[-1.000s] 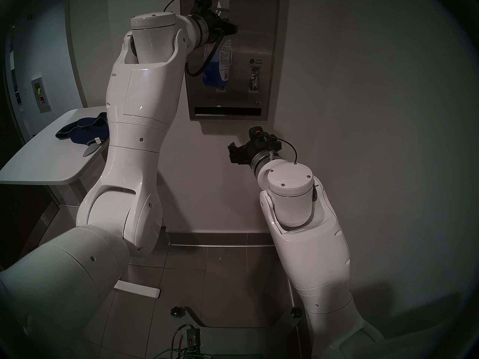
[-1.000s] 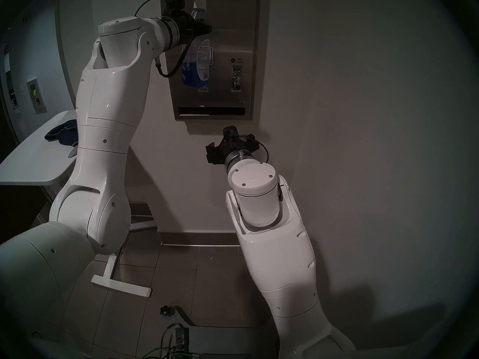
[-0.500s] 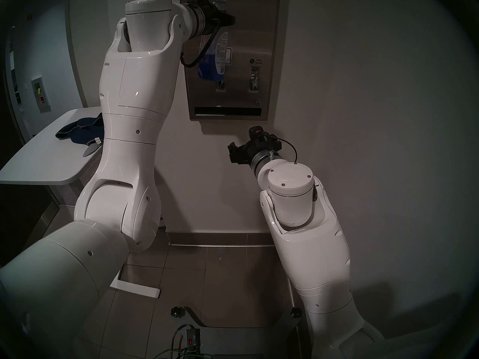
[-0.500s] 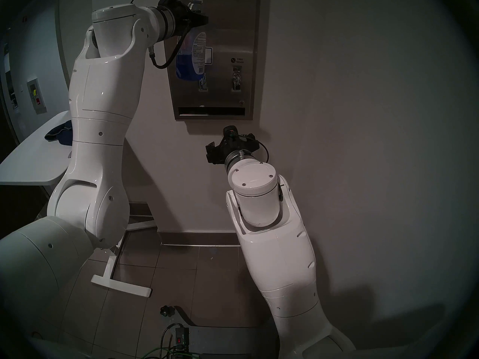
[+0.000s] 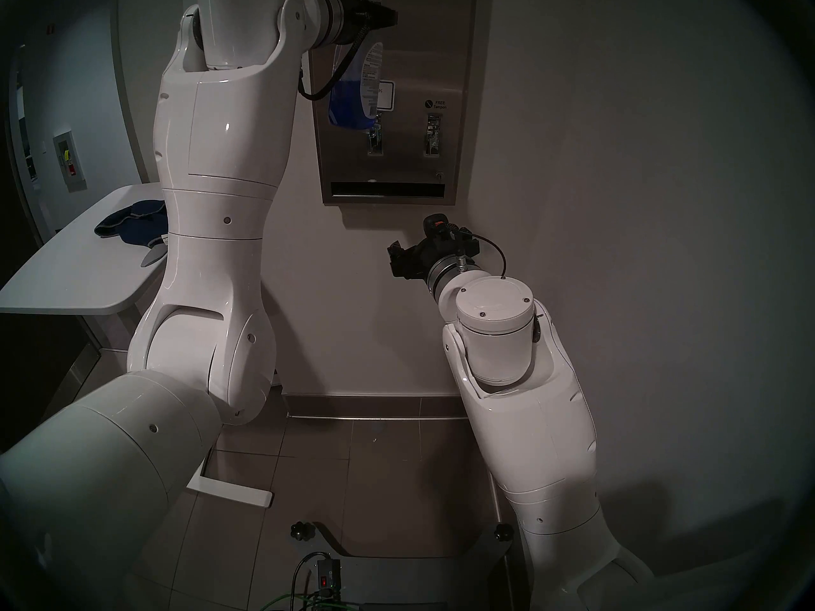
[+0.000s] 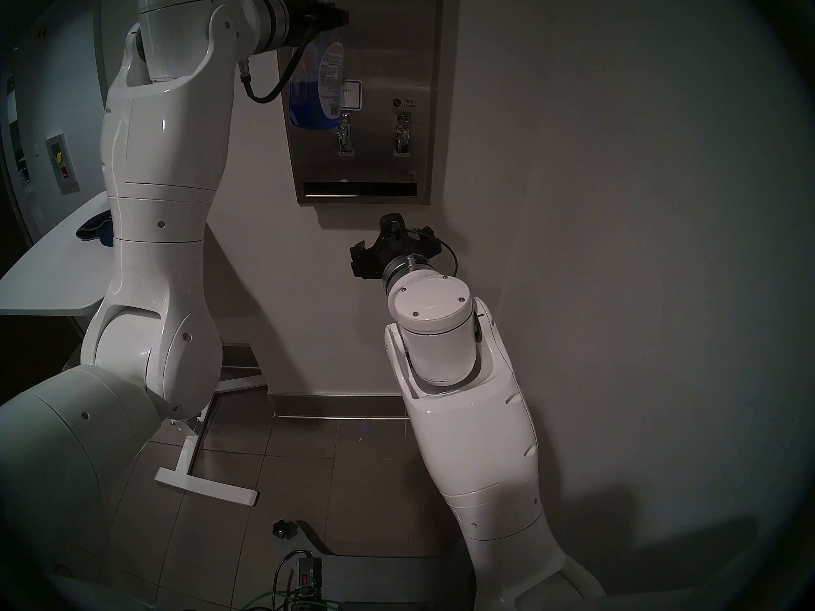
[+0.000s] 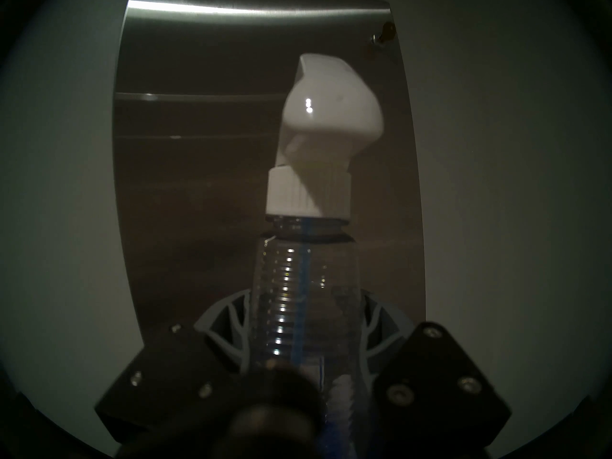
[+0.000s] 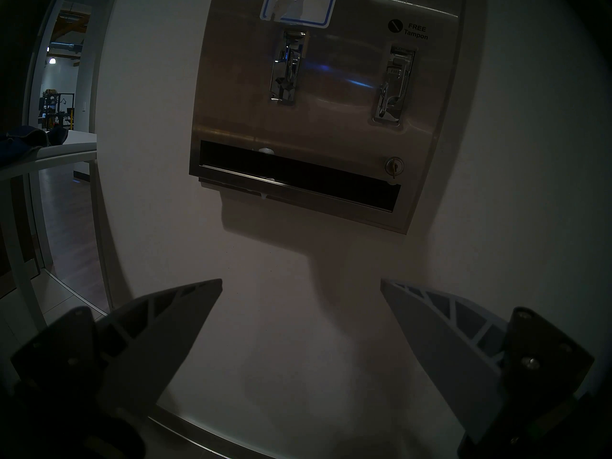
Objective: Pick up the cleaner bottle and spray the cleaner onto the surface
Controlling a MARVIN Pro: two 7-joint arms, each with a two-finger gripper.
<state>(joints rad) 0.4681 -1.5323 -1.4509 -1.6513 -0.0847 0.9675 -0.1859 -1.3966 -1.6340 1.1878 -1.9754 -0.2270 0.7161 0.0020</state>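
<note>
My left gripper (image 5: 375, 15) is shut on the ribbed neck of the cleaner bottle (image 5: 353, 98), held high and upright in front of the steel dispenser front (image 5: 419, 68). In the left wrist view the gripper (image 7: 303, 302) clamps the clear neck (image 7: 291, 282), and the white trigger head (image 7: 328, 117) faces the steel panel (image 7: 198, 183). Blue liquid fills the lower bottle (image 6: 308, 103). My right gripper (image 5: 397, 262) is open and empty below the dispenser, its fingers (image 8: 172, 322) wide apart. The right wrist view shows the levers (image 8: 286, 67), sticker (image 8: 298, 8) and slot (image 8: 298, 176).
A white table (image 5: 66, 279) at the left holds a dark blue cloth (image 5: 136, 226). The plain white wall (image 5: 617, 200) surrounds the dispenser. A doorway (image 8: 63, 117) opens at the left. Tiled floor (image 5: 375, 464) lies below.
My left arm has lifted the bottle upward and slightly left along the dispenser; its spray head has left the top of the head views. The right arm has not moved.
</note>
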